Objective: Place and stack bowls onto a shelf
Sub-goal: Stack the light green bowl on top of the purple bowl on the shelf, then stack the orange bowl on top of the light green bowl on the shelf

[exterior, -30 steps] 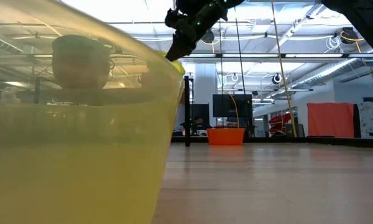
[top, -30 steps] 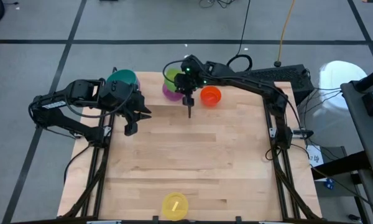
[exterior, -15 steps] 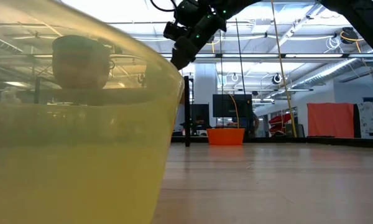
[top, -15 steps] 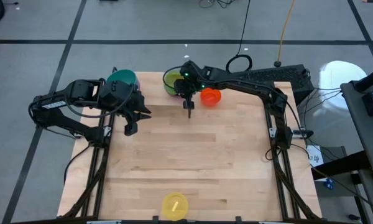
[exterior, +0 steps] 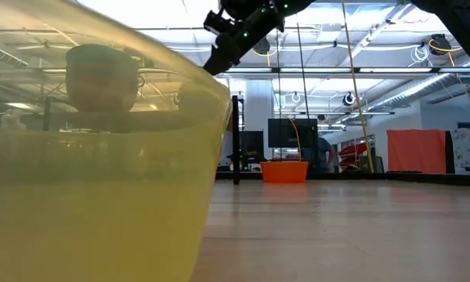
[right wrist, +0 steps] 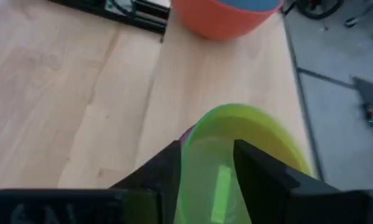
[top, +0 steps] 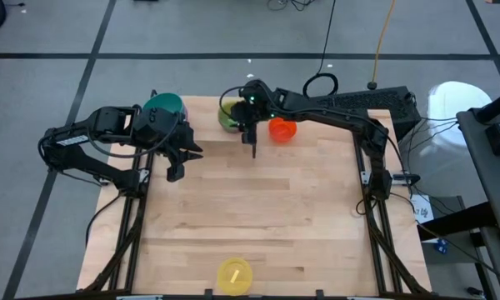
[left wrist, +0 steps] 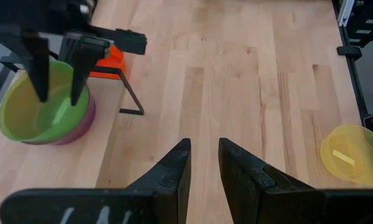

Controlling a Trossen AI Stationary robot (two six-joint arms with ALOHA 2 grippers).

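A green bowl [right wrist: 242, 149] sits nested in a purple bowl [left wrist: 81, 121] at the table's far edge. My right gripper [right wrist: 205, 152] stands open over the green bowl's near rim, one finger above the inside and one at the rim, as the left wrist view [left wrist: 57, 93] shows. An orange bowl [top: 282, 127] stands just right of them. The shelf's black upright [exterior: 235, 141] rises beside the orange bowl. A yellow bowl [top: 233, 273] rests at the near edge. My left gripper [left wrist: 204, 162] waits open at the far left [top: 179, 162]. My right gripper has its open fingers [left wrist: 76, 74] on either side of the green bowl's rim [right wrist: 202, 134], coming from above and slanting down. Whether a finger touches the rim, I cannot tell. The bowl rests in the purple bowl.
A teal bowl [top: 164, 105] sits at the far left corner beside my left arm. The yellow bowl [exterior: 94, 196] fills the left half of the low view. Bare wooden tabletop [top: 258, 208] lies between the far bowls and the yellow bowl.
My right gripper has opened and let go of the green bowl. The bowl has dropped into the purple bowl, which showed beside it a second ago and is now almost covered. The gripper has tipped a little and stays over the bowl.
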